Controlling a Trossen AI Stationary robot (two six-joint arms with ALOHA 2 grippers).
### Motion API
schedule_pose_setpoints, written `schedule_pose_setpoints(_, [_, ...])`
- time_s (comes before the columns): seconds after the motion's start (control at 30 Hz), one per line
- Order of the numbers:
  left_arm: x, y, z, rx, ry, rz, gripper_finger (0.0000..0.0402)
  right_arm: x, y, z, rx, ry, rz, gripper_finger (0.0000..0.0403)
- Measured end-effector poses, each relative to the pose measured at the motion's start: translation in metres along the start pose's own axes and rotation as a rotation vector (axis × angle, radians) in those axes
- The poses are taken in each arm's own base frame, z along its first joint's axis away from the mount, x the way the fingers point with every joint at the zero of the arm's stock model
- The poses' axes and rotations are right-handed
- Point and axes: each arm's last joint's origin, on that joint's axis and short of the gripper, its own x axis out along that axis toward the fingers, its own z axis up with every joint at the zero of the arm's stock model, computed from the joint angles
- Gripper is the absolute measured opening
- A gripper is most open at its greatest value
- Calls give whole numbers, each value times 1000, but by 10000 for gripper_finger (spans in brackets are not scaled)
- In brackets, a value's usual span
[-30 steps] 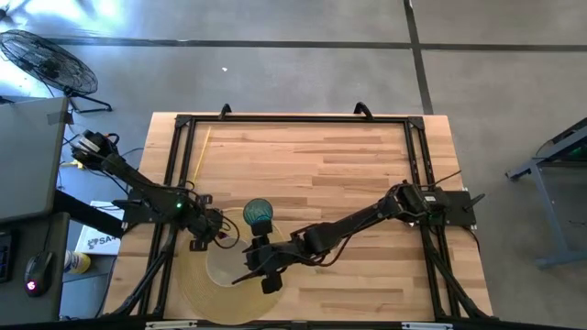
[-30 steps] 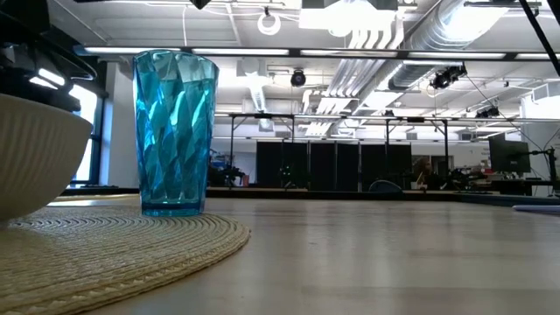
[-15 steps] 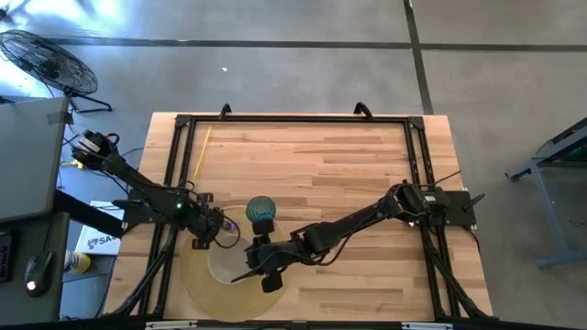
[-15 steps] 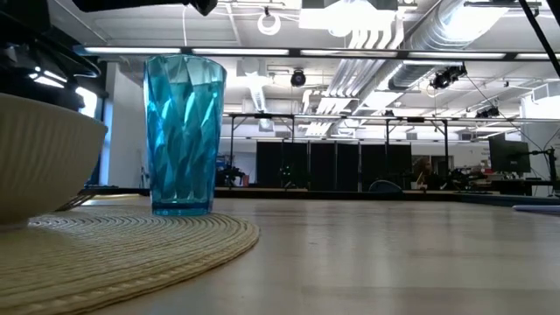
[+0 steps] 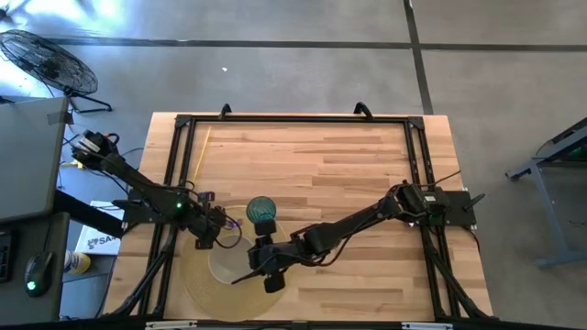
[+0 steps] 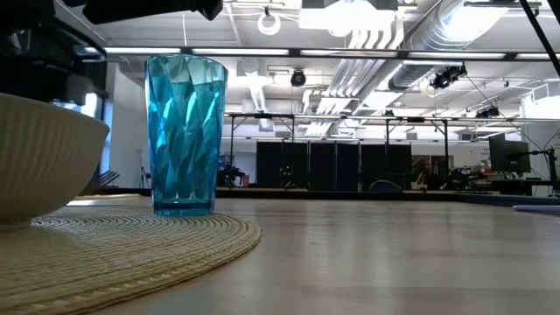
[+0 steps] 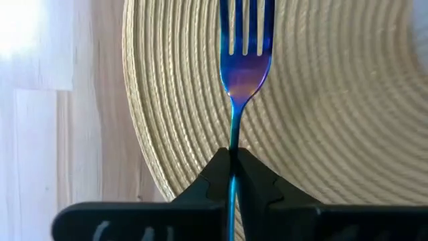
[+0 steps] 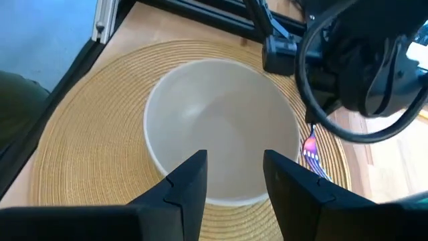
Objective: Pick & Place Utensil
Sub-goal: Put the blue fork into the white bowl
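- The left gripper (image 5: 220, 225), clamped on an iridescent blue metal fork (image 7: 245, 60), has been moved nearer the white round bowl (image 8: 221, 127).
- The right gripper (image 8: 234, 177) is held spread above that bowl.

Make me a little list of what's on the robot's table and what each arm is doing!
mat: round woven placemat at the table's near-left part
bowl: white bowl, empty, on the placemat
cup: blue tumbler, upright, at the placemat's edge
fork: blue-purple fork, above the placemat
left gripper: shut on the fork's handle
right gripper: open, over the bowl
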Motion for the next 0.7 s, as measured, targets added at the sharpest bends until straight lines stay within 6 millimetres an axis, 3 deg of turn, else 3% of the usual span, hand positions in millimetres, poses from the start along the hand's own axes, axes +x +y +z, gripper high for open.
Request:
schedule_pose_setpoints(0.43, [-56, 1, 30, 9, 54, 52, 5, -5, 14, -6, -30, 57, -66, 141])
schedule_pose_setpoints(0.7, [-100, -13, 48, 12, 6, -95, 5, -11, 27, -14, -40, 128, -151, 141])
